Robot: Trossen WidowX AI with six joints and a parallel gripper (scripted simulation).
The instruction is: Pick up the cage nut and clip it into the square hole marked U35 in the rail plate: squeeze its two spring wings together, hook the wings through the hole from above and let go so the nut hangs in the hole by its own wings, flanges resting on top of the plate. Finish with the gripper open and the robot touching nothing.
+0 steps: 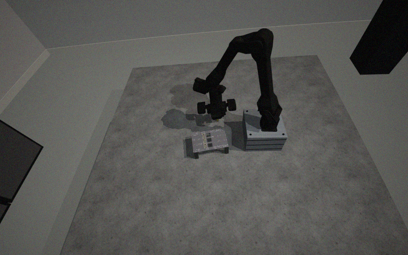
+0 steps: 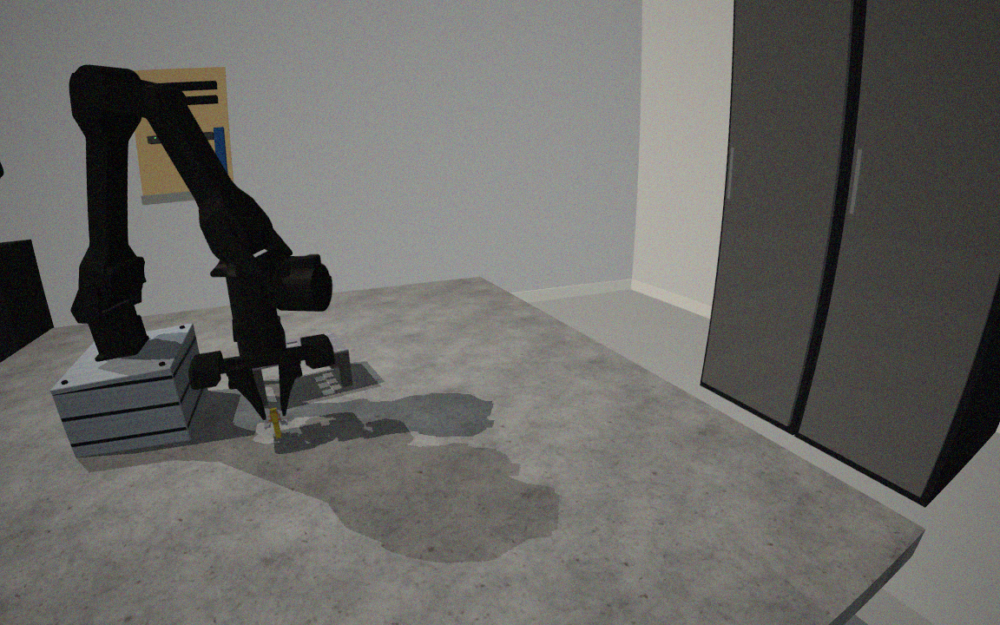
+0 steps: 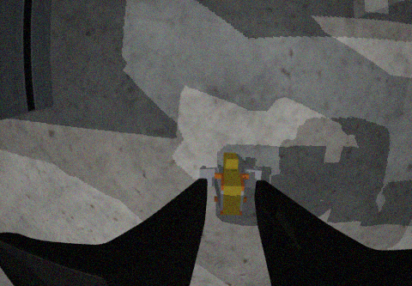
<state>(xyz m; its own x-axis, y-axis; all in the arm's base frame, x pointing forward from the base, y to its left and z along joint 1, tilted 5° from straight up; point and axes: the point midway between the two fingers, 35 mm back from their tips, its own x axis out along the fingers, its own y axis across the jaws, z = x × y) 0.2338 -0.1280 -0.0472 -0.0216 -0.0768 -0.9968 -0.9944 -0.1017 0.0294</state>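
Yellow and orange, the cage nut (image 1: 217, 120) (image 2: 276, 426) (image 3: 232, 196) sits low over the bench (image 1: 231, 196) (image 2: 643, 505) (image 3: 86, 191), between and just below the tips of the tool (image 1: 216, 118) (image 2: 273, 416) (image 3: 232, 188). The tool is released, its fingers partly spread, gaps flanking the yellow body. The rail plate (image 1: 219, 139) lies near the tool, off to one side.

top view looks down from high on table (image 1: 231, 196) and plate (image 1: 216, 139), exterior view looks from side across table (image 2: 488, 528), wrist view looks down close, all three share table (image 3: 159, 15)
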